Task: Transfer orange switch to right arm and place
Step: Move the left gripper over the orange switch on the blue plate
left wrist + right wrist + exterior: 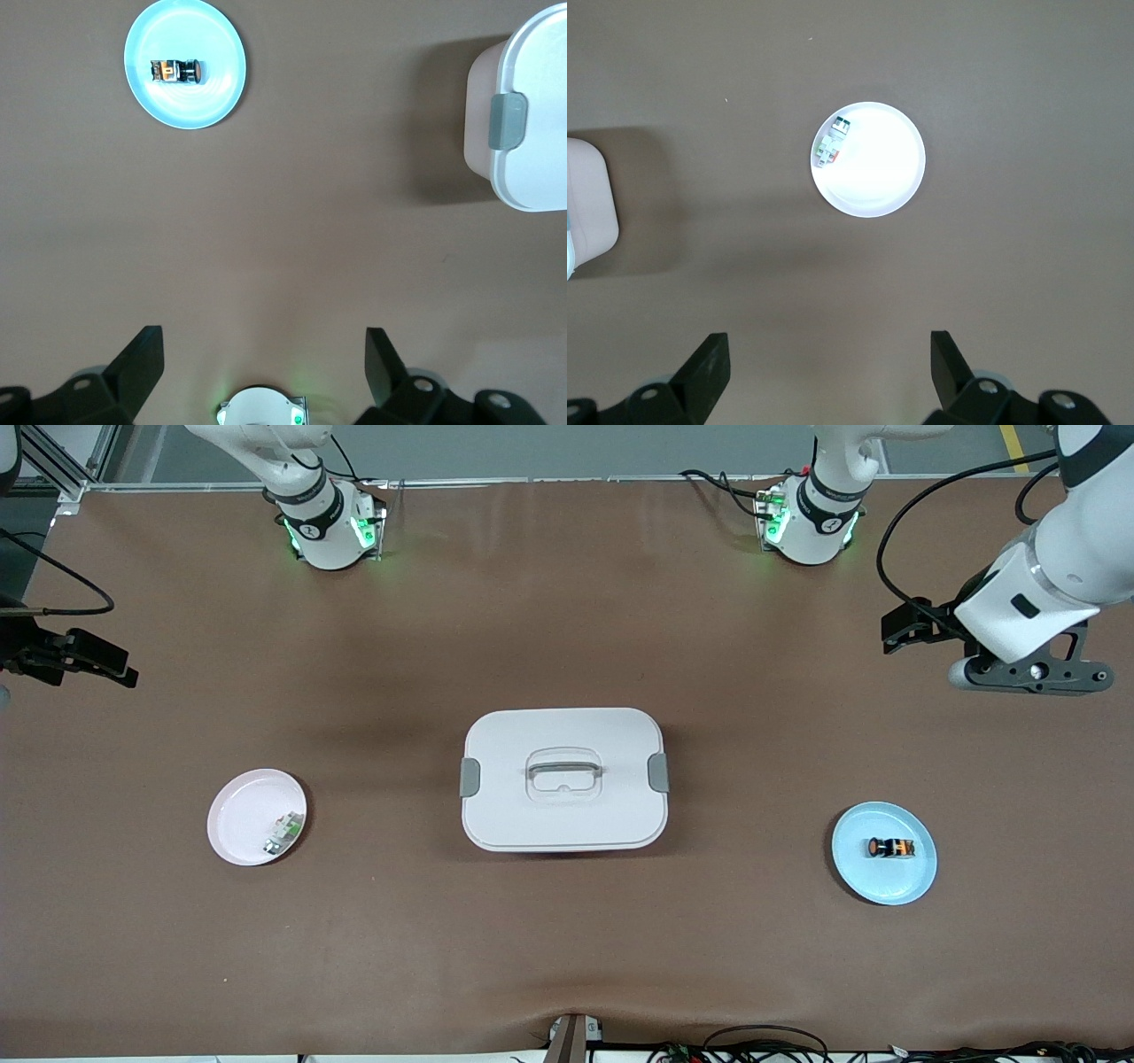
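The orange switch [890,849] [177,70], a stubby black part with orange bands, lies on its side on a light blue plate [886,886] [221,97] toward the left arm's end of the table. My left gripper [1030,677] [264,341] hangs open and empty over bare table between the left arm's base and that plate. My right gripper [830,341] is open and empty too, high over the table at the right arm's end. In the front view only its black wrist hardware shows at the frame's edge.
A white lidded box [564,779] [532,133] with grey side clips and a handle stands mid-table. A pink plate [235,824] [877,177] toward the right arm's end holds a small white-and-green part [283,834] [830,142]. Brown mat covers the table.
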